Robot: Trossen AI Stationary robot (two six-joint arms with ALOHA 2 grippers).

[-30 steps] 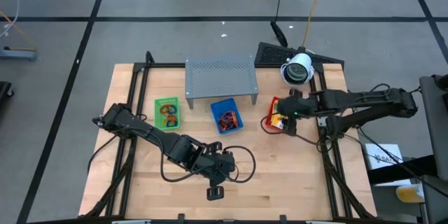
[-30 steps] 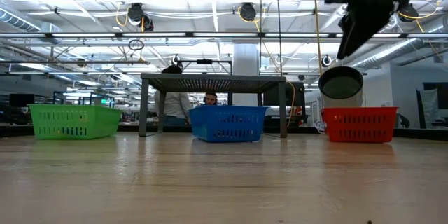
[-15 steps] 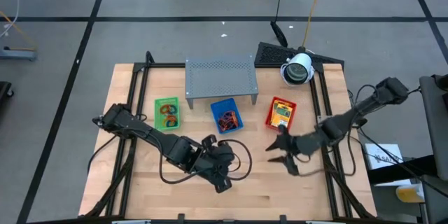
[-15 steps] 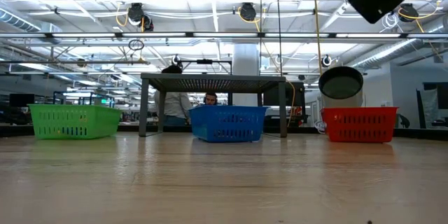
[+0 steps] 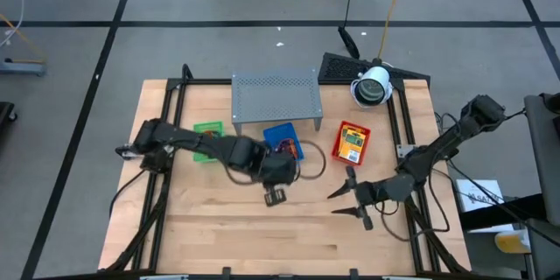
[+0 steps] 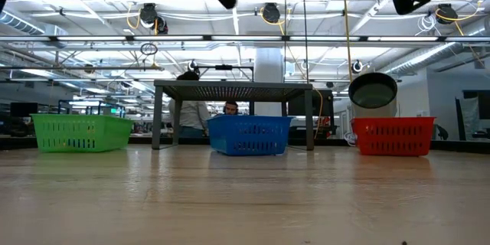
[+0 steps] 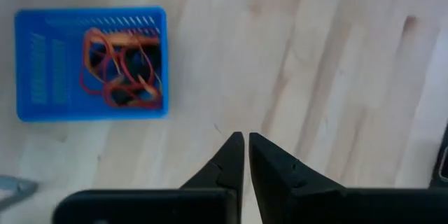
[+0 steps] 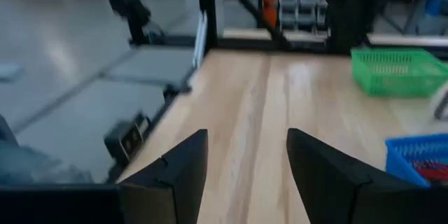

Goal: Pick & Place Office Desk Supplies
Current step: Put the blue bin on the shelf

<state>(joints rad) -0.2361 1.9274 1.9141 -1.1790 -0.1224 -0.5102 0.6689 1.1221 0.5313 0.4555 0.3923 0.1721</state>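
Orange-red rubber bands (image 7: 122, 63) lie in the blue tray (image 5: 282, 136). A yellow packet (image 5: 352, 145) lies in the red tray (image 5: 340, 131). The green tray (image 5: 208, 130) is partly covered by my left arm. My left gripper (image 5: 273, 196) hangs over bare wood just near of the blue tray; in the left wrist view its fingers (image 7: 246, 147) are shut with nothing between them. My right gripper (image 5: 339, 204) stands open near of the red tray, pointing level toward the table's left; its spread fingers (image 8: 245, 155) hold nothing.
The grey perforated shelf (image 5: 275, 96) stands at the far middle, behind the trays. A white round lamp-like camera (image 5: 372, 86) sits at the far right. In the low view the three trays (image 6: 249, 135) line up in a row, with bare wood on the near half.
My left gripper has swung from the near middle of the table toward the far edge, up to the blue tray, still shut. My right gripper has left the red tray, gone toward the near edge and stayed at about the same height, tipping from pointing down to level, still open.
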